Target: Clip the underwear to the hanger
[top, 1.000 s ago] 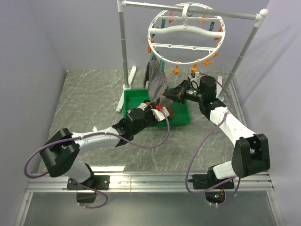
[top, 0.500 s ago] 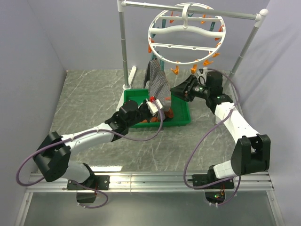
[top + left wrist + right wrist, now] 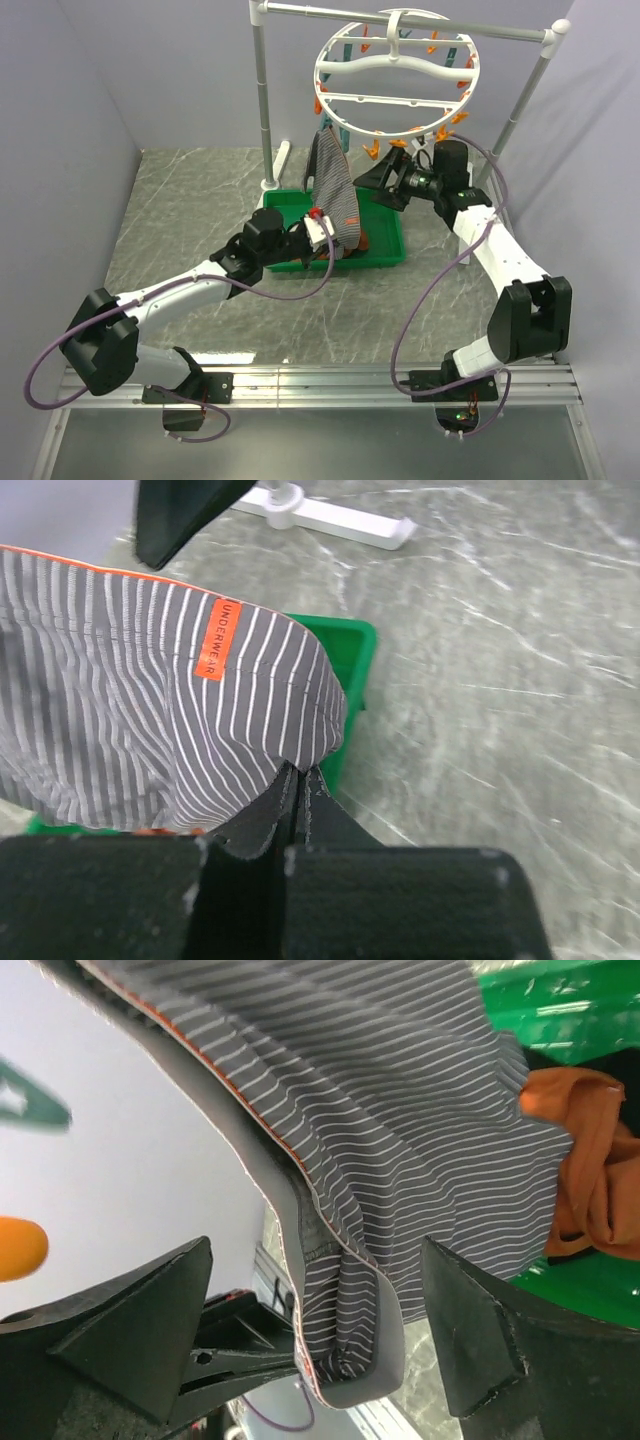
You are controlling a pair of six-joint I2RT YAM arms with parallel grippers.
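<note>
The underwear [image 3: 333,185], grey with fine stripes, hangs down from the lower left rim of the white ring hanger [image 3: 395,70] over the green tray. My left gripper [image 3: 336,224] is shut on its lower edge; in the left wrist view the fingers [image 3: 300,770] pinch a corner of the striped underwear [image 3: 150,710]. My right gripper [image 3: 368,180] stands open just right of the cloth. In the right wrist view the right gripper [image 3: 315,1245] straddles the underwear's [image 3: 420,1130] hanging waistband without touching it.
A green tray [image 3: 388,250] below holds an orange-rust garment [image 3: 585,1180]. The hanger hangs from a white-and-grey tube rack [image 3: 264,100], whose posts stand left and right. Orange and teal clothespins [image 3: 372,150] dangle from the ring, close above my right gripper.
My right gripper has let go of the underwear, opened wide and moved slightly to the right. My left arm drew back to the left and shut on the cloth's lower edge.
</note>
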